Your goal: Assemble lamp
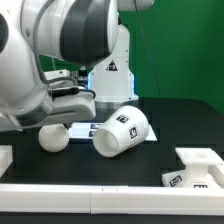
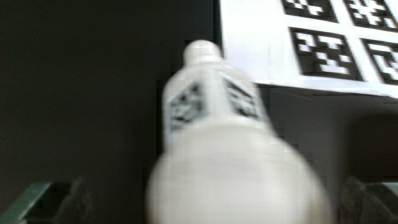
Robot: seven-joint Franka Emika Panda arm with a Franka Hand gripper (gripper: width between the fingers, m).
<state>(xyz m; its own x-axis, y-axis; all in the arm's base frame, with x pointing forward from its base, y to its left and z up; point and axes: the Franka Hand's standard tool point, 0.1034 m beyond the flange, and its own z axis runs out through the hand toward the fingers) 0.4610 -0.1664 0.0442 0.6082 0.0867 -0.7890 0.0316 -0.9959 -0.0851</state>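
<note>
Matte white plastic round-headed bulb (image 2: pixel 228 150) lies on its side on the black table top (image 2: pixel 89 90); in the wrist view it runs lengthwise, big round head nearest the camera, narrow neck tip pointing away and ending just beside the edge of the flat white marker board (image 2: pixel 338 45); a black-and-white square tag shows on the bulb's neck.

Two-finger gripper (image 2: pixel 214 200) is over the bulb's head, jaws spread wide; dark fingers (image 2: pixel 50 196) show only at the two lower corners of the wrist view, one on each side of the head, with a strip of table visible between each finger and the bulb; no contact seen, nothing held.

In the exterior view the bulb's round head sits low on the table at the exterior view's left, under the arm; the white tapered cup-like plastic shade (image 1: pixel 122 130) lies tipped on its side just to the exterior view's right of it, tags facing the camera; whether the shade touches the bulb cannot be told.

White flared plastic base (image 1: pixel 200 160) with a tag sits at the exterior view's right front, well apart from bulb and shade; white robot pedestal with triangle logo (image 1: pixel 108 70) stands behind.
</note>
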